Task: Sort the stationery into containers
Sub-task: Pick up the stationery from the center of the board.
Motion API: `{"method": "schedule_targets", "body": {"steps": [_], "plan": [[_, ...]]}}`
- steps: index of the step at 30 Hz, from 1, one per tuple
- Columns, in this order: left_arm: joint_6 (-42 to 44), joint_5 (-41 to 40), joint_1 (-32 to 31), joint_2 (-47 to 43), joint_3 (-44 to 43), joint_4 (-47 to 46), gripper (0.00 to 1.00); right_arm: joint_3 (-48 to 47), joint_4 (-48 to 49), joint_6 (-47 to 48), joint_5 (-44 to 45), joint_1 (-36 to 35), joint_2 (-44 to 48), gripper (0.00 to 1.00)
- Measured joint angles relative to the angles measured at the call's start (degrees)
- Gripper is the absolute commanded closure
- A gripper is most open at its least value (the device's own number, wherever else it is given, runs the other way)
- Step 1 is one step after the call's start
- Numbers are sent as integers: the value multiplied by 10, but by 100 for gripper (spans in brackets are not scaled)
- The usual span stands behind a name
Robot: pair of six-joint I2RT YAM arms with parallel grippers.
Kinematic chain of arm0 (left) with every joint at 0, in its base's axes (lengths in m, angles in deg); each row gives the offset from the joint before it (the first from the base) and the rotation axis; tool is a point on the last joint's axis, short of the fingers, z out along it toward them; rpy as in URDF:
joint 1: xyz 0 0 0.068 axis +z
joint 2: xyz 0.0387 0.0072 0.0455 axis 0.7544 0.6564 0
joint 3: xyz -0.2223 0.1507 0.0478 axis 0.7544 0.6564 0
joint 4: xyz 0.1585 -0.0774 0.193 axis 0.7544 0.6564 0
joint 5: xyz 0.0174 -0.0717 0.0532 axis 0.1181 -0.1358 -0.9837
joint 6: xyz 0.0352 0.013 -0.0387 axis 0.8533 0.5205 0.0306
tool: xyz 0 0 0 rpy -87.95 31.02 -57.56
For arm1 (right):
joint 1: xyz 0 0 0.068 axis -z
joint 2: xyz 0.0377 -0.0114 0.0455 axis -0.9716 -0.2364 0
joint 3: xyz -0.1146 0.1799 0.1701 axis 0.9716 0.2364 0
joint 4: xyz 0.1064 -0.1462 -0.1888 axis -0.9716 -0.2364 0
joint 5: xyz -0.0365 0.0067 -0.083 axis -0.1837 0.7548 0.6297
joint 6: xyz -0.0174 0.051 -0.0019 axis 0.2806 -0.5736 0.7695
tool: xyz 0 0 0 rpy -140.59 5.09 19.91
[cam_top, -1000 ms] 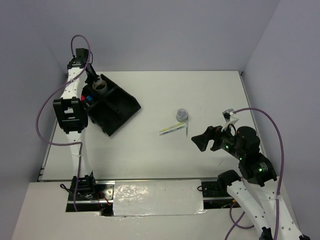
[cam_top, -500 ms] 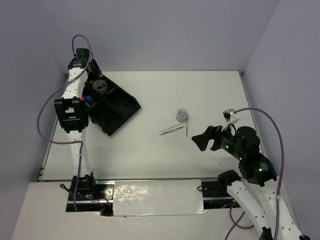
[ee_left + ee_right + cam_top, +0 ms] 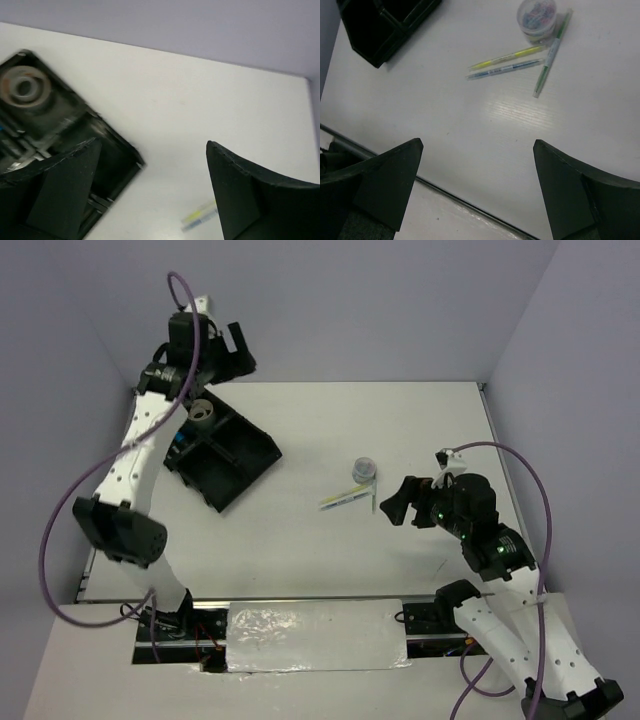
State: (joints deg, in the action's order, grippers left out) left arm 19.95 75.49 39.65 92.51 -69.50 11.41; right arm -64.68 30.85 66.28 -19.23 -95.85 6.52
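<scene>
The black tray (image 3: 268, 452) lies at the far left of the table. A greyish tape roll (image 3: 200, 412) rests in its far compartment, and highlighters (image 3: 179, 438) show their coloured caps in the left one. My left gripper (image 3: 238, 358) hangs open and empty high above the tray's far corner. A clear round tub (image 3: 364, 470) stands mid-table, with thin pens (image 3: 343, 499) lying just in front of it. My right gripper (image 3: 395, 506) is open and empty, just right of the pens. The right wrist view shows the clear tub (image 3: 536, 17), a yellow pen (image 3: 507, 57), a blue pen (image 3: 505, 69) and a green pen (image 3: 551, 54).
The left wrist view looks down on the tray (image 3: 102, 125), the grey roll (image 3: 23, 88) and the blurred pens (image 3: 200, 218). The tray's corner (image 3: 375, 47) is at the top left of the right wrist view. The table's near edge (image 3: 445, 192) runs below the right fingers.
My left gripper has opened, left the grey tape roll in the tray's far compartment, and risen up and back. My right gripper has shifted slightly left toward the pens.
</scene>
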Motion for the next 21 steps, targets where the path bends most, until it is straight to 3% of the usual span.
{"method": "schedule_targets", "body": {"steps": [3,5,10,15,21], "plan": [[6,-5,-102,-79,74,-33,1,8,0,-19,29,0,11,0],[21,-7,-176,-77,92,-56,1,9,-7,-33,54,-1,35,0],[70,-30,-315,83,47,-67,1,-18,-57,-56,126,-2,108,0],[97,-26,-363,221,40,-66,1,-76,-105,-62,189,-2,153,0],[119,-26,-388,276,3,-79,1,-92,-138,-48,196,-2,143,0]]}}
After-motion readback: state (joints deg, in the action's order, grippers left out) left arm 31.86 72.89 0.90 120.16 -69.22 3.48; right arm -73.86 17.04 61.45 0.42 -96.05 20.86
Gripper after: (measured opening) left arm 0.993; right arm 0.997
